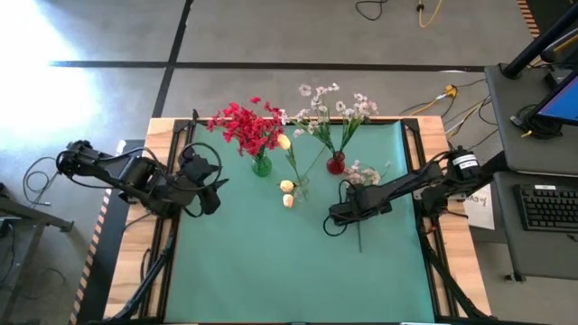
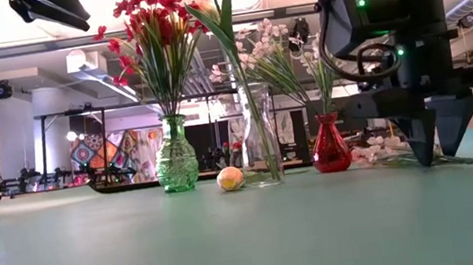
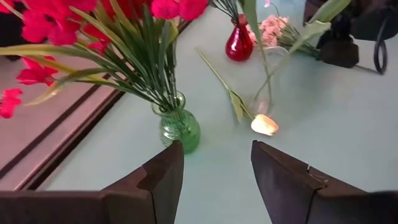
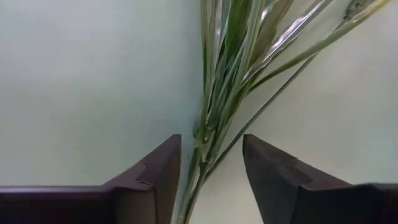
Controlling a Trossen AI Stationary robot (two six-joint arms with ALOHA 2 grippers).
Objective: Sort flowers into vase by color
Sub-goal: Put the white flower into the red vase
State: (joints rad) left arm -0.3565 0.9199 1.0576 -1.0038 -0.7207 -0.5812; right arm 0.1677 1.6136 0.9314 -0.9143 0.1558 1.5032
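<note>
A white-blossom spray (image 1: 361, 173) lies flat on the green mat, with its stem (image 4: 205, 137) running toward the near edge. My right gripper (image 1: 336, 215) points down over that stem. It is open, with one finger on either side of the stem (image 4: 211, 180), and its tips are close to the mat (image 2: 437, 158). My left gripper (image 1: 215, 185) waits open at the mat's left side, facing the green vase (image 3: 179, 127) of red flowers (image 1: 246, 126). A red vase (image 1: 336, 163) holds white sprays. A clear vase (image 2: 260, 139) holds two cream rosebud stems. One more rosebud lies on the mat.
The three vases stand in a row near the mat's far edge, green on the left, clear in the middle, red on the right. The loose rosebud (image 2: 230, 178) rests beside the clear vase. The near half of the mat (image 1: 298, 280) is bare. A desk with a keyboard (image 1: 546, 206) stands to the right.
</note>
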